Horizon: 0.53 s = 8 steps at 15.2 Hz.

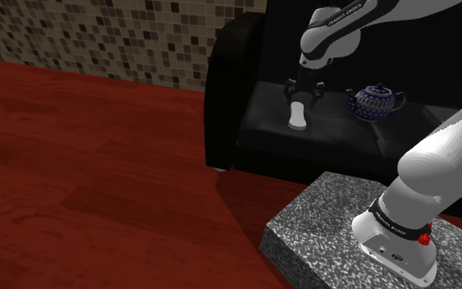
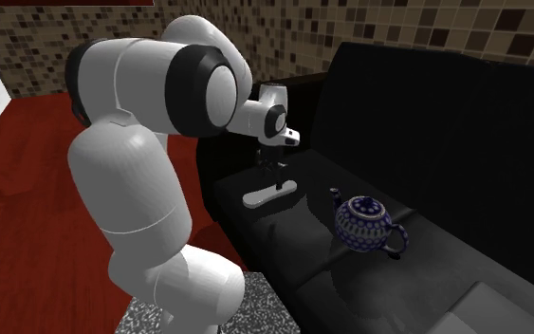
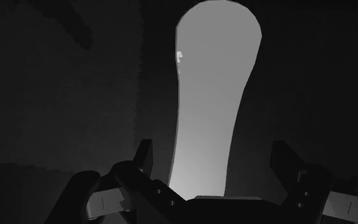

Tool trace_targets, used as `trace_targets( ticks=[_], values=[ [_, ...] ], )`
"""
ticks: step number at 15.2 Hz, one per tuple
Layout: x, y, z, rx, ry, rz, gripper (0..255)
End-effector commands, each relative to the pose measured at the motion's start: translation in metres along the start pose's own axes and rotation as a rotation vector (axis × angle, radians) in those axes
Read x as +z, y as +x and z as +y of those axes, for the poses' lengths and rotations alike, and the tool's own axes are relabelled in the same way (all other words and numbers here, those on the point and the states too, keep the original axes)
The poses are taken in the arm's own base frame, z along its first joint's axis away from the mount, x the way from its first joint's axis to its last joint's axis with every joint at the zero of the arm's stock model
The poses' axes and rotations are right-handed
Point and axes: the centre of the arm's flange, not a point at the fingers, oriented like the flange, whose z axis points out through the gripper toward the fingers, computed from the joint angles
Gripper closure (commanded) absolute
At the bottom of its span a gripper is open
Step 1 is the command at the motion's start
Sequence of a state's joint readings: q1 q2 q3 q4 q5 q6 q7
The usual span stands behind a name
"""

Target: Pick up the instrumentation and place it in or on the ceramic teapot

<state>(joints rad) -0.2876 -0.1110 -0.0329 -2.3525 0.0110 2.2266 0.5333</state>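
Black sofa seat (image 1: 336, 131) — lidded teapot (image 1: 376, 103) apart; end effector (image 1: 303, 96) spread over white instrument (image 1: 297, 117).

You have a plain, matt white instrument (image 3: 212, 108) and a glossy, glazed blue-and-white teapot (image 2: 364, 224). The black sofa (image 1: 336, 131) is smooth, perhaps leather. The red wood floor (image 1: 81, 164) is polished, and the stand (image 1: 327, 222) is rough and speckled like stone.

A black sofa (image 1: 263, 123) stands on a red plank floor (image 1: 81, 181) before a mosaic-tiled wall (image 1: 98, 41).

pincer (image 1: 303, 95) over white instrument (image 1: 297, 117), teapot (image 1: 375, 103) nearby
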Motion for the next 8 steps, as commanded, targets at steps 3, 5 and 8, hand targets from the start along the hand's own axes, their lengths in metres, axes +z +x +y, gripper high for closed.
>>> trace_targets(
  ticks=[3,5,8],
  values=[
    [0.021,0.003,0.002,0.015,0.001,0.002,0],
    [0.032,0.003,0.002,0.015,0.001,0.002,0],
    [0.04,0.003,0.002,0.015,0.001,0.002,0]
  ],
)
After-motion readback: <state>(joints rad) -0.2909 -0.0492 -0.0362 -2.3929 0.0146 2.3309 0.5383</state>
